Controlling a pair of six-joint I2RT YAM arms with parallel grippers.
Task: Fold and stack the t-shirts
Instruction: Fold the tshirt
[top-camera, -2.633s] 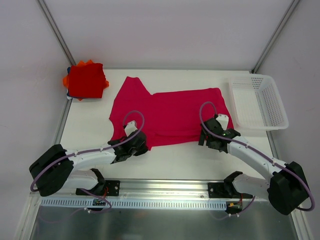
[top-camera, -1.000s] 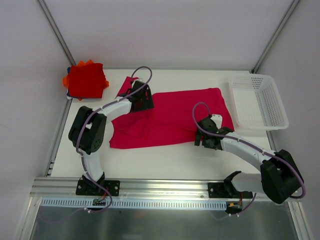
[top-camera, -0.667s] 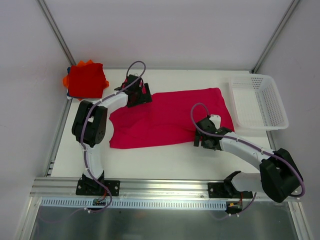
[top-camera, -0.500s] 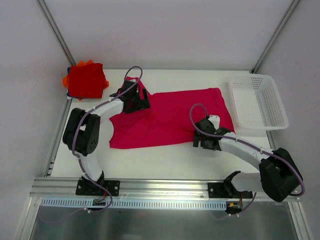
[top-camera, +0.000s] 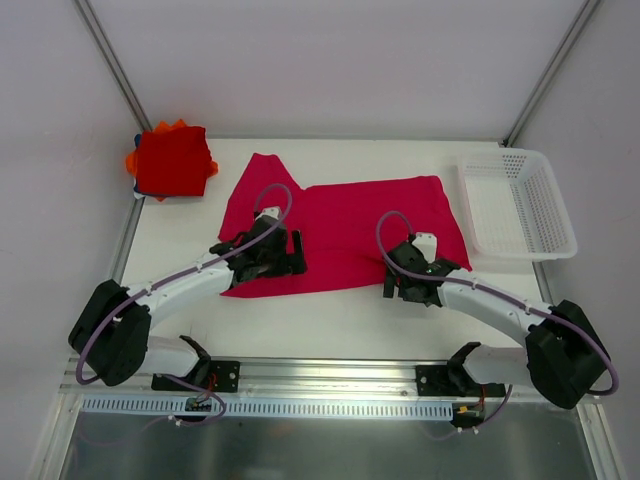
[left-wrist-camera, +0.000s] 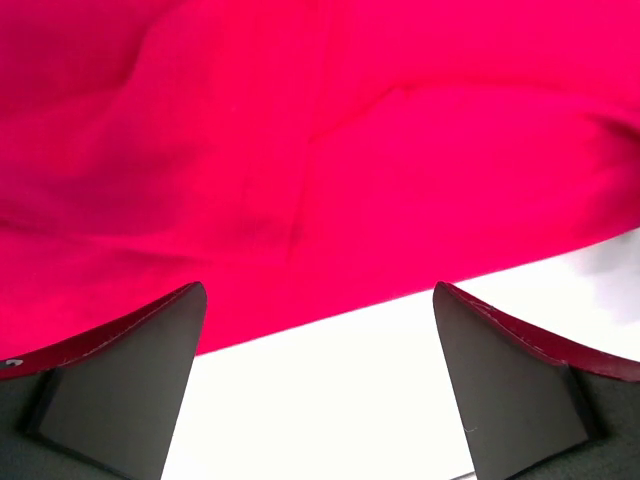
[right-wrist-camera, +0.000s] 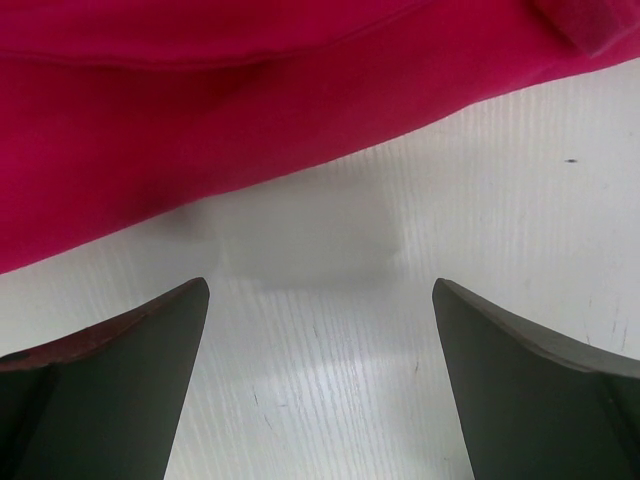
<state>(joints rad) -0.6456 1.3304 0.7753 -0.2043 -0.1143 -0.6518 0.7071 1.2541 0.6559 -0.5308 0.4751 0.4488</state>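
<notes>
The crimson-pink t-shirt (top-camera: 340, 235) lies spread out across the middle of the desk (top-camera: 330, 315), turned sideways, with one sleeve sticking out at its far left corner and its right end reaching toward the basket. It is mostly flat, with a few soft creases. From the left wrist view its near edge runs slantwise, with bare white desk showing below it.

The left fingers (top-camera: 290, 253) hang over the near left part of that shirt, right above its near edge. They are spread wide apart and have nothing between them. The right fingers (top-camera: 398, 280) are near the shirt's near edge further to the right. They are just as wide apart and empty, with bare desk between them and the cloth's edge running just beyond their tips.

At the far left corner of the desk sits the stack of folded t-shirts (top-camera: 172, 160), bright red on top, with orange and a bit of blue peeking out underneath. It is well apart from the spread shirt. The white perforated basket (top-camera: 520, 252) stands at the far right.
</notes>
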